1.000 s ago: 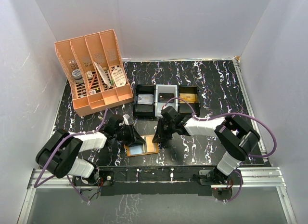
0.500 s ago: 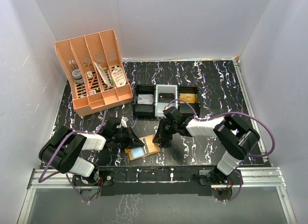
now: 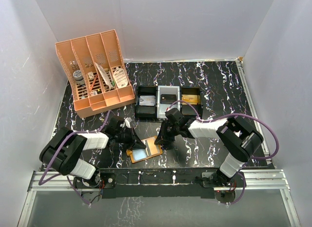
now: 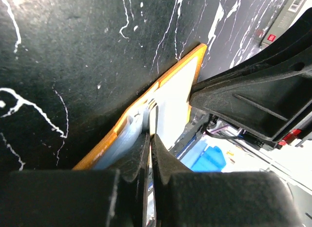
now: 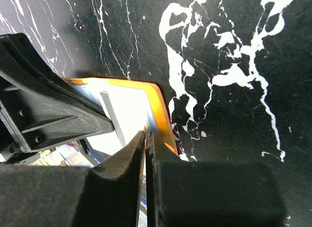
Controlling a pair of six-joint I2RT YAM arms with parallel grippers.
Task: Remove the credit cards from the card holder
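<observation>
Left pincer [image 4: 151,148] clamping credit card [image 4: 153,118] edge, orange card holder [image 4: 179,67], black marbled table [image 4: 73,66]

Both arms folded low, elbows out, forearms reaching inward, wrists pitched down. Left gripper [image 3: 132,139] points right and right gripper [image 3: 164,138] points left and down, with the tips near each other but apart. Left wrist cam: fingers [image 4: 134,156] pressed together, only a hairline gap between them. Right wrist cam: fingers nearly closed, a small gap between them. Each cam sees the other gripper's body close by.
</observation>
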